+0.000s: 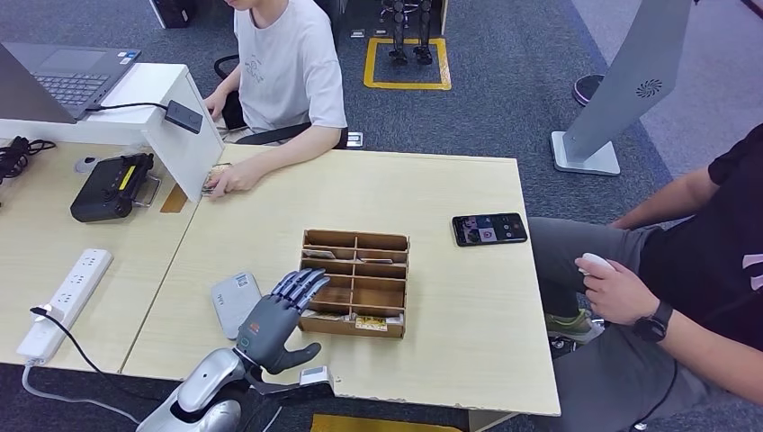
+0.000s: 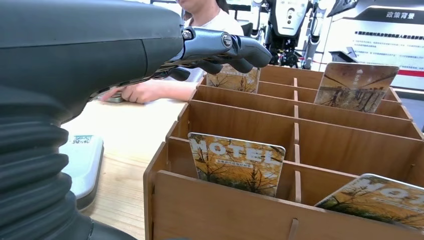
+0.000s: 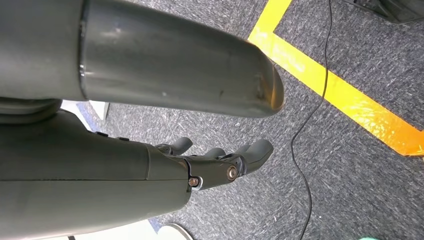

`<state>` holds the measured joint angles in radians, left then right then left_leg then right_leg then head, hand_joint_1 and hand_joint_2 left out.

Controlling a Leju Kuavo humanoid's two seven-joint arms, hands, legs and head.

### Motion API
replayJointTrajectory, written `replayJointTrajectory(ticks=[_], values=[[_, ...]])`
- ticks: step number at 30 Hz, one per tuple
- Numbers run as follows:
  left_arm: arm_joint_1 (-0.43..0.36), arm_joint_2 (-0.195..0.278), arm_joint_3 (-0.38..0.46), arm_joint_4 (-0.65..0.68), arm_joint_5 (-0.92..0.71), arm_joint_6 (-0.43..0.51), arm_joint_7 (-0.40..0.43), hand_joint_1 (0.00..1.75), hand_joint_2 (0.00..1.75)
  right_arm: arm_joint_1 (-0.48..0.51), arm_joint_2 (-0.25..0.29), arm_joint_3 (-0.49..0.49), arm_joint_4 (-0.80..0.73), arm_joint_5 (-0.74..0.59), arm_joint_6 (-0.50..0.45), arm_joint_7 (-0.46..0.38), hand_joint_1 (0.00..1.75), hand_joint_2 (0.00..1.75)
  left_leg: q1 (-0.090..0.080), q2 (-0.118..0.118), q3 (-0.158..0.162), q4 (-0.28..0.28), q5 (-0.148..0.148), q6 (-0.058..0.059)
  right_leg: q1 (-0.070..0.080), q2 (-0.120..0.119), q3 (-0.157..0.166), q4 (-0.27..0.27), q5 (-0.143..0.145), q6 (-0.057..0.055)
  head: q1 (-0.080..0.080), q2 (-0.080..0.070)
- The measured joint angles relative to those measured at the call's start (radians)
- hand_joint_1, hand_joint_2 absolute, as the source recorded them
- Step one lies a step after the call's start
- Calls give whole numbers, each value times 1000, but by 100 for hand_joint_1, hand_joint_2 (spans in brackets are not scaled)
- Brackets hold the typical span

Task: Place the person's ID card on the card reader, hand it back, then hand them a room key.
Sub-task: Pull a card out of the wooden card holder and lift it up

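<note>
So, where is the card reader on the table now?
In the head view, the card reader lies near the table's front edge, between the left hand and the power strip.

Two people [image 1: 279, 63], four key cards [image 2: 235, 162]

floor: grey carpet [image 1: 504, 108], yellow tape [image 1: 407, 63] | furniture: light wooden table [image 1: 450, 297]

- Bright, even overhead light; soft, faint shadows on the table [image 1: 450, 297].
- Sharp in the head view.
- Blurred close up on the left hand [image 2: 220, 47].
- Glare along the right arm's metal.
</note>
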<state>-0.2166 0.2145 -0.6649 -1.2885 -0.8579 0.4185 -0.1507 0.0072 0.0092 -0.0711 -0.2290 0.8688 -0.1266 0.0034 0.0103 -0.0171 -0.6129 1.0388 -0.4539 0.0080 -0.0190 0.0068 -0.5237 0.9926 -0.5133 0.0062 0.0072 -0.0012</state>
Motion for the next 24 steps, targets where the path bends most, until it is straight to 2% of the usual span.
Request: replayJointTrajectory(ticks=[24], values=[[0, -6, 5, 18, 41, -14, -32, 0, 175, 0, 0, 21, -3, -17, -1, 3, 0, 0, 0, 0, 0, 0, 0, 0, 0, 0, 0, 0, 0, 0, 0, 0]])
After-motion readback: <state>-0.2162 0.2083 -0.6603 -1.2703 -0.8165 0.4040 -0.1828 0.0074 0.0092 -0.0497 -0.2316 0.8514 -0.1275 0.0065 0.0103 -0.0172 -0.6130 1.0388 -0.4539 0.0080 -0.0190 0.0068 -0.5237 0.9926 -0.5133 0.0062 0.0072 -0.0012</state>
